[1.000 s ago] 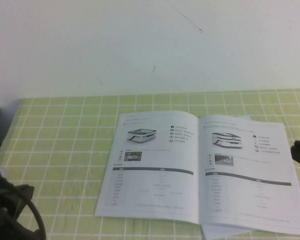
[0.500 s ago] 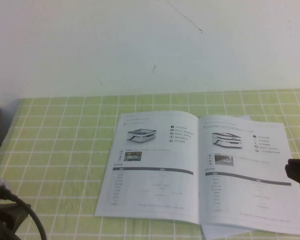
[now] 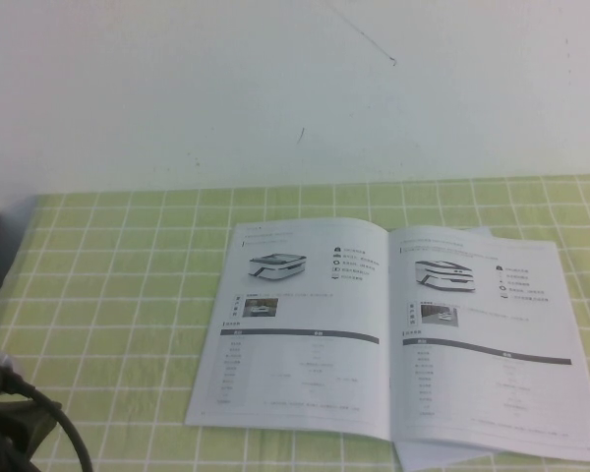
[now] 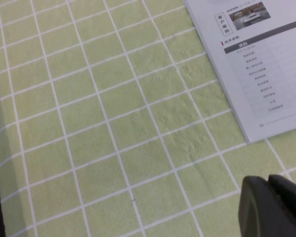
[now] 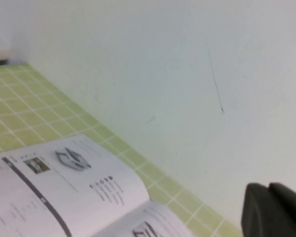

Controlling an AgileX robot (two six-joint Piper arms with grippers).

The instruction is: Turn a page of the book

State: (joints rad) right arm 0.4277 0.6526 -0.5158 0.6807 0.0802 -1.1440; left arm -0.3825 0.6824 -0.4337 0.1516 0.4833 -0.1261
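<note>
**Lying open and flat, the book rests untouched on the checked cloth**

Lying open on the surface, the book shows two facing white pages, both flat. The surface is covered with a green cloth crossed by white grid lines, and a plain white wall rises behind it.

The left-hand page carries a small picture of a low flat vehicle near its top, a column of icons beside it, a smaller photo below and a grey table under a dark bar. The right-hand page has much the same layout. Edges of other leaves stick out under it at the near edge beside the spine and at the far edge.

The left end effector appears in the left wrist view, as a dark tip with its two fingers pressed together, clenched on nothing. It hangs over bare cloth, near the book's near left corner but apart from it. In the high view, it shows with its dark cabling at the near left corner of the surface.

The right end effector appears only in its own wrist view, a dark tip clenched with nothing between its fingers. It is up off the book, with the wall filling most of what lies beyond it and the open pages below.
</note>
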